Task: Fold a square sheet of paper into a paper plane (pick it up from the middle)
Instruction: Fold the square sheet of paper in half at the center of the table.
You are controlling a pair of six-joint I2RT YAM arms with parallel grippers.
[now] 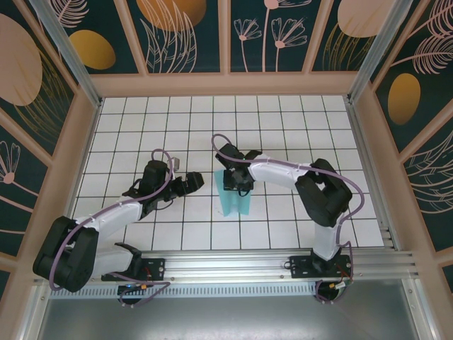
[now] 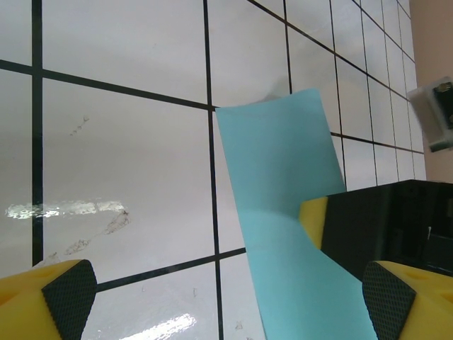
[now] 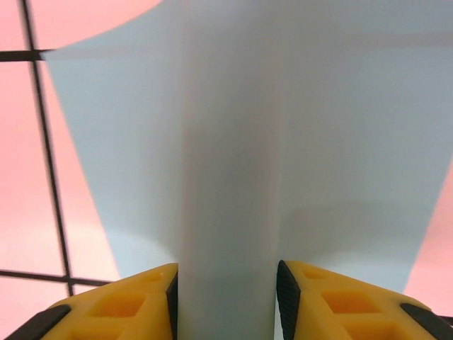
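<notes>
The square sheet of paper [image 1: 233,203] is turquoise-blue and lies on the white tiled table, just right of centre. My right gripper [image 1: 234,186] comes down on its middle from behind. In the right wrist view the sheet [image 3: 226,127] bulges up into a rounded ridge between the two black pads [image 3: 172,301], which are still well apart, so the right gripper [image 3: 226,301] is not yet shut on it. My left gripper [image 1: 195,183] hovers just left of the sheet, open and with nothing in it. In the left wrist view the sheet [image 2: 283,177] rises towards the right arm's yellow fingertip [image 2: 315,219], ahead of the left gripper [image 2: 226,296].
The table [image 1: 141,120] is white tile with black grid lines, walled by a wooden frame [image 1: 226,83] at the back and sides. An aluminium rail [image 1: 233,258] carrying both arm bases runs along the near edge.
</notes>
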